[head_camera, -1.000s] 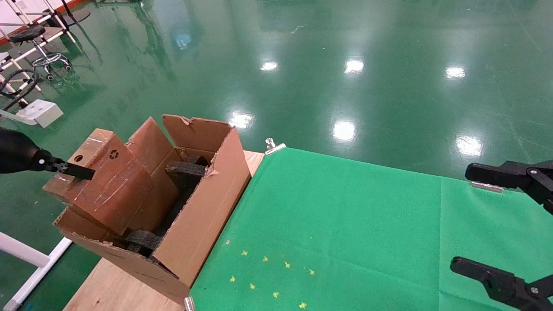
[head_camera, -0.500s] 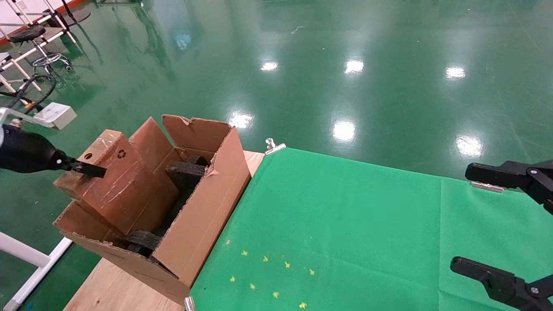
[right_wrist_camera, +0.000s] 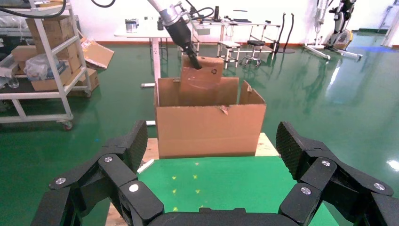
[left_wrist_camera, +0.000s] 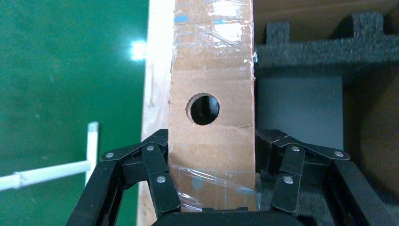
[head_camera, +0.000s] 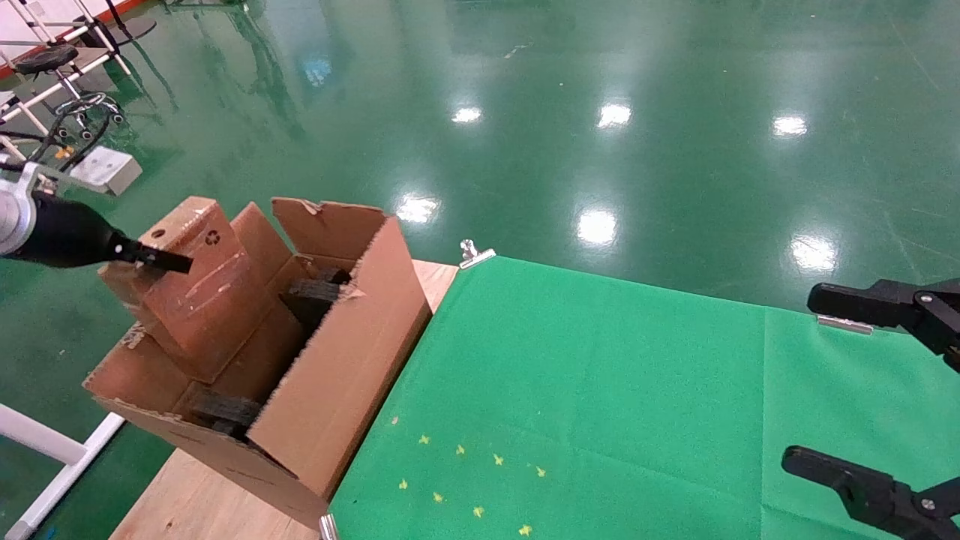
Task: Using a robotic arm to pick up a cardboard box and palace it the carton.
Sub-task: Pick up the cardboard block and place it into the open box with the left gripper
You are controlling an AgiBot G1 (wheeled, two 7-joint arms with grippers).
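Since a second ago the left gripper (head_camera: 161, 257) has moved the cardboard box (head_camera: 196, 289) further over the carton (head_camera: 300, 360), which has shifted slightly on the wooden worktop (head_camera: 199, 502). Its fingers (left_wrist_camera: 160, 186) clamp the box's end, its lower part inside the carton beside black foam (head_camera: 315, 292). The right gripper (head_camera: 874, 390) hangs wide open over the green cloth (head_camera: 600, 390). Glossy green floor (head_camera: 600, 112) surrounds; shelving (right_wrist_camera: 42, 56) stands behind.

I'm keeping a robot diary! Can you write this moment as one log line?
left gripper: shut on cardboard box | box: tilted, lower end inside carton | right gripper: open, parked over green cloth
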